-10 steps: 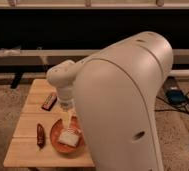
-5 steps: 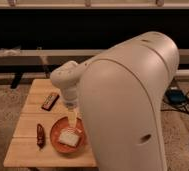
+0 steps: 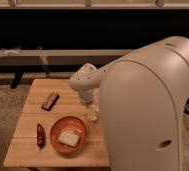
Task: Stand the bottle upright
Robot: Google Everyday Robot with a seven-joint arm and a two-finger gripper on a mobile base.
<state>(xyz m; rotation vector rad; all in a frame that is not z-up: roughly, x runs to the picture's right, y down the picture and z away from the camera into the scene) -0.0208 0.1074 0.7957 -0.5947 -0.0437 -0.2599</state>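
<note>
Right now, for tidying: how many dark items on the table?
2: a dark bar back left, a slender brown item left of the bowl. The gripper is right of the bowl; the arm may hide others.

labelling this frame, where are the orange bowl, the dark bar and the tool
orange bowl (image 3: 53, 134), camera view, left rim
dark bar (image 3: 50, 101), camera view, its middle
tool (image 3: 91, 115), camera view, lower end, just right of the bowl
</note>
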